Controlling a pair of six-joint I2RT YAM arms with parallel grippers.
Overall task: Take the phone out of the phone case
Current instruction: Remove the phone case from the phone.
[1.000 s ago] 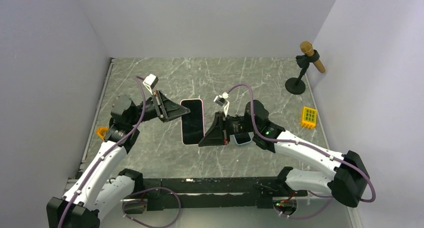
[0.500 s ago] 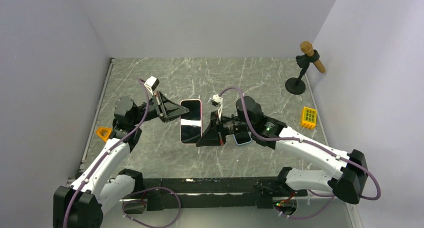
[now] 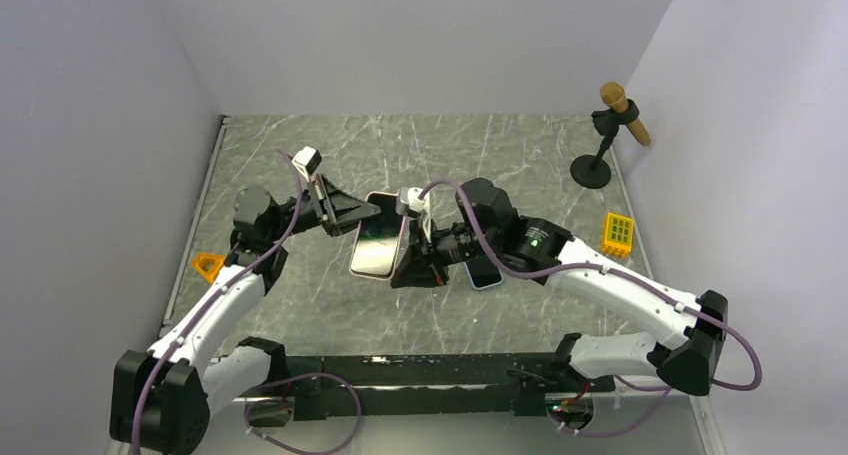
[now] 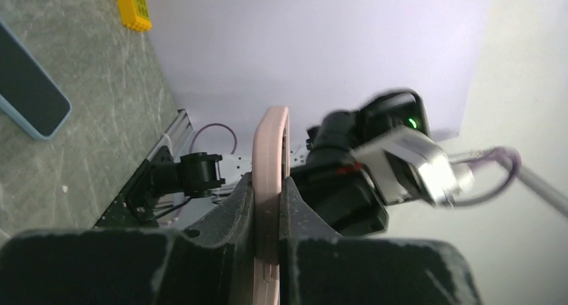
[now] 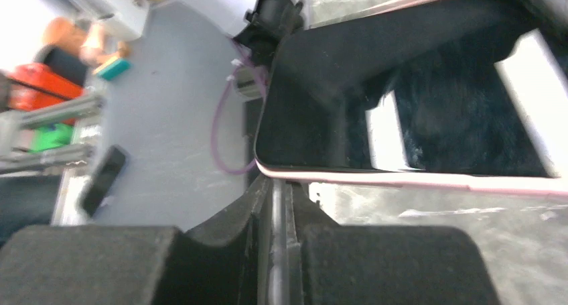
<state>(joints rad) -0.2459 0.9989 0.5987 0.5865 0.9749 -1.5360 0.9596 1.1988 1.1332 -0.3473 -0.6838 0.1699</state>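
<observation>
The phone with a dark screen in a pink case (image 3: 377, 240) hangs tilted above the table between both grippers. My left gripper (image 3: 352, 218) is shut on its upper left edge. In the left wrist view the pink case edge (image 4: 270, 151) stands pinched between the fingers of that gripper (image 4: 268, 184). My right gripper (image 3: 406, 271) is shut against the lower right edge, not gripping it. In the right wrist view the screen (image 5: 402, 110) fills the top, its pink rim runs across, and a thin grey strip shows between the jaws of that gripper (image 5: 278, 201).
A second phone in a light blue case (image 3: 485, 273) lies on the marble table just behind my right wrist; it also shows in the left wrist view (image 4: 27, 84). A yellow block (image 3: 619, 233), a microphone on a stand (image 3: 605, 140) and an orange piece (image 3: 207, 266) stand around.
The pink-cased phone has tilted a little more, but has hardly moved. My right gripper has turned beside it; my left gripper stays on its edge.
</observation>
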